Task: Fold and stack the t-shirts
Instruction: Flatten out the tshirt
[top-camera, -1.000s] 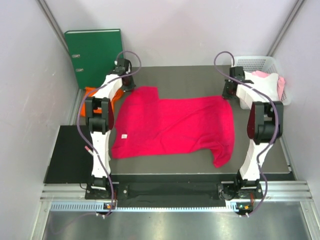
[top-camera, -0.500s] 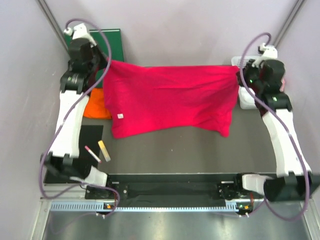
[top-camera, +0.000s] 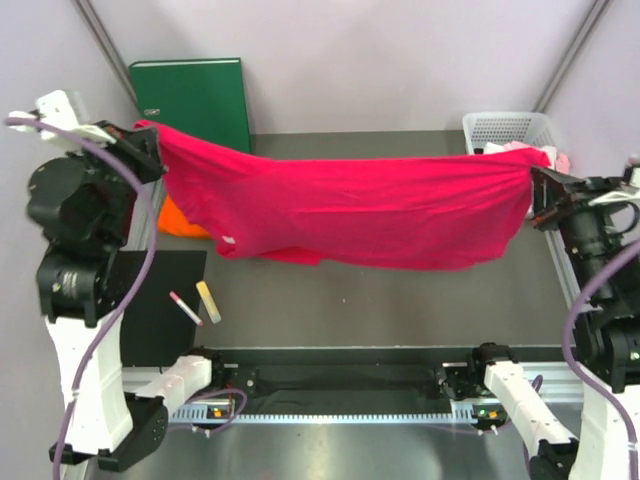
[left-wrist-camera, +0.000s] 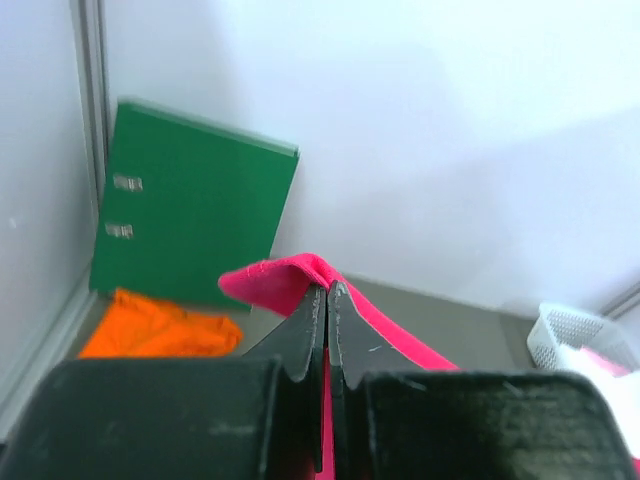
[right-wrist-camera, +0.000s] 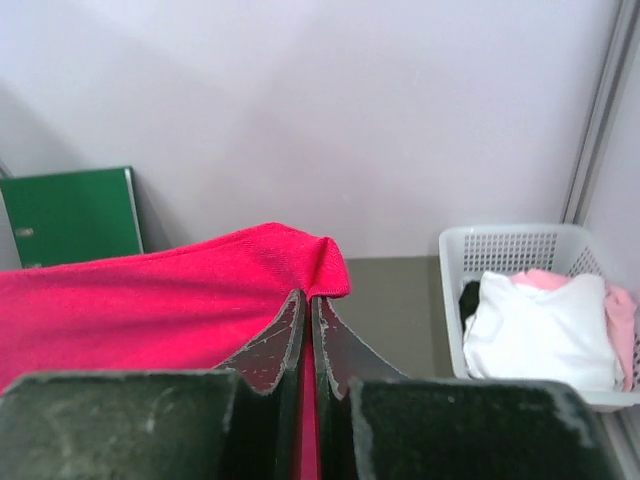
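Crimson-pink t-shirt (top-camera: 350, 205): hangs in the air above the table (top-camera: 400, 300), pulled wide like washing on a line, likely to shake out flat and smooth before folding. Pinched at two far ends, one in the left gripper (left-wrist-camera: 325, 297) and one in the right gripper (right-wrist-camera: 308, 300), both pressed tight on a small bit of cloth. Hard to see the orange t-shirt (top-camera: 177, 218) from above, half hidden behind the hanging cloth by the green binder (top-camera: 195, 100); hard to find neck or sleeves too, and the right arm (top-camera: 600, 240) partly cut off at the picture edge.

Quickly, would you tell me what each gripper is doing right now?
Left gripper: shut on the pink shirt.
Right gripper: shut on the same shirt.
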